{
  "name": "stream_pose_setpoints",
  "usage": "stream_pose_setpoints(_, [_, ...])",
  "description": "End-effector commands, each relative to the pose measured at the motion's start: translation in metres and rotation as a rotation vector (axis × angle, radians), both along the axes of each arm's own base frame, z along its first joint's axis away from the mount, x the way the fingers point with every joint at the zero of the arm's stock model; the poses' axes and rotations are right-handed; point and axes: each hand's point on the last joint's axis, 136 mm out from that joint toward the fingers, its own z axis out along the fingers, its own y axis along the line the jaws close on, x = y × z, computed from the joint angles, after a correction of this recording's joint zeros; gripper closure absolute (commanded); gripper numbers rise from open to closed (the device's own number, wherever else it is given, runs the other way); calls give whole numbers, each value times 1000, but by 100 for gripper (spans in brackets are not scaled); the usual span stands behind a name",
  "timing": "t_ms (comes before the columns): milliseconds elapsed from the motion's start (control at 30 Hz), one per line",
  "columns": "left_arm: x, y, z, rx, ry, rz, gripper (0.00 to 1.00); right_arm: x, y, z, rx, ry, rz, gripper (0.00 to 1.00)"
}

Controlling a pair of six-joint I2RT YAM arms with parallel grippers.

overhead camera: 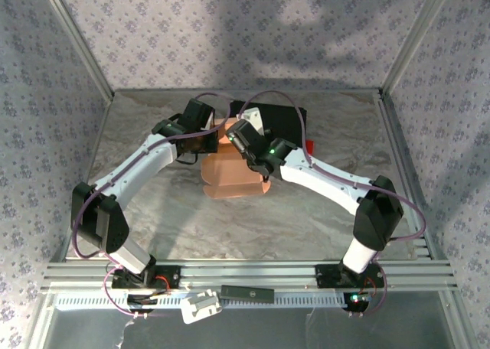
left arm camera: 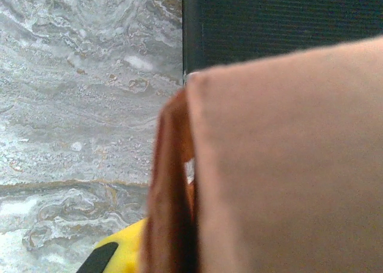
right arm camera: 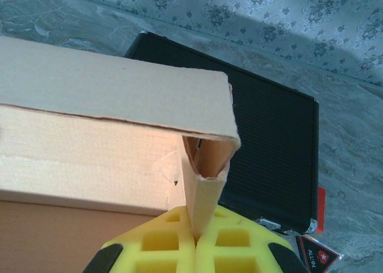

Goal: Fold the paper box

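The paper box (overhead camera: 230, 177) is salmon-orange cardboard, partly folded, standing mid-table in front of a black case. My left gripper (overhead camera: 205, 140) is at its far left side. In the left wrist view one yellow finger (left arm camera: 116, 252) presses against a folded flap (left arm camera: 170, 189), and a broad box panel (left arm camera: 287, 165) hides the other finger. My right gripper (right arm camera: 195, 240) is shut on a thin doubled-over flap (right arm camera: 206, 183) at the corner of the box (right arm camera: 90, 159). From above, the right gripper (overhead camera: 241, 135) sits at the box's far edge.
The black hard case (overhead camera: 279, 119) lies just behind the box, with its ribbed lid (right arm camera: 269, 141) right of the pinched flap. A red tag (right arm camera: 321, 204) lies at its corner. Patterned walls enclose the marbled table (overhead camera: 153, 211) on three sides.
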Motion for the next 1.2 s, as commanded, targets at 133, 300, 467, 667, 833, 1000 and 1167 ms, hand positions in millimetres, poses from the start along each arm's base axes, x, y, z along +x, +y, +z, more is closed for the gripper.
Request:
stream_pose_setpoints(133, [-15, -8, 17, -17, 14, -50, 100, 13, -4, 13, 115, -14, -4, 81])
stream_pose_setpoints(300, [-14, -10, 15, -16, 24, -47, 100, 17, -2, 15, 119, -8, 10, 79])
stream_pose_setpoints(467, [-13, -11, 15, -19, 28, -43, 100, 22, -8, 11, 112, -2, -25, 82])
stream_pose_setpoints(667, [-15, -11, 14, -21, 39, -37, 100, 25, -20, 12, 71, -28, -90, 99])
stream_pose_setpoints(833, [-14, -10, 15, -21, 43, -19, 100, 24, -35, 15, -37, -60, -195, 100])
stream_pose_setpoints(1000, [-13, -11, 15, -24, 45, -15, 100, 21, -34, 9, -39, -51, -200, 100])
stream_pose_setpoints(1167, [-12, -10, 14, -23, 47, 1, 100, 14, -19, 10, 55, -20, -76, 81])
